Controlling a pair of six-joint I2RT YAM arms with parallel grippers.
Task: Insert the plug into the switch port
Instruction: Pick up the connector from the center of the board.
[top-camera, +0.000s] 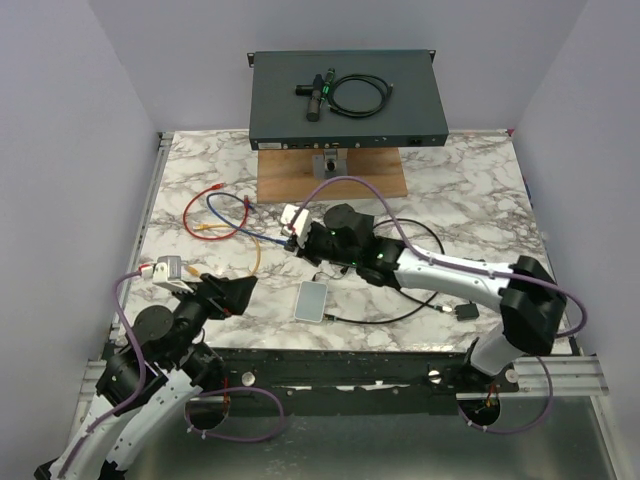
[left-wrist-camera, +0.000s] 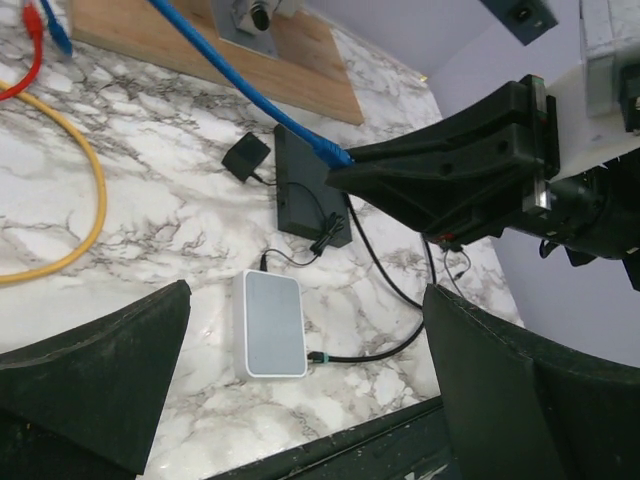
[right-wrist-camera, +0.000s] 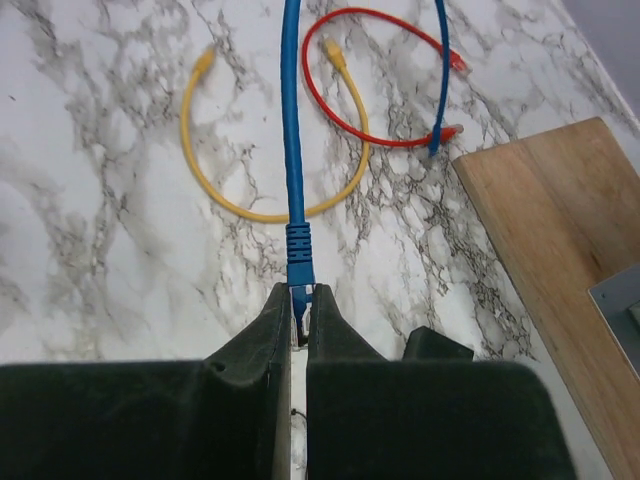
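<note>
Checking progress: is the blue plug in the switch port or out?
Out: the right gripper is shut on the blue plug, far from the switch.

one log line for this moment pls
right gripper: shut on blue cable plug | left gripper: open | switch: plug not inserted yet

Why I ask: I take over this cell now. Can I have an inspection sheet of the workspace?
Surface: white marbled tabletop, veined grey.
Job's things: dark grey rack switch on a wooden board; blue cable's plug not yet inserted.
Clutter: small white box; coiled black cable atop the switch.
Grippers: right gripper shut on the plug; left gripper open, empty.
Cables: red cable and yellow cable lying loose.
Surroundings: plain lilac walls.
</note>
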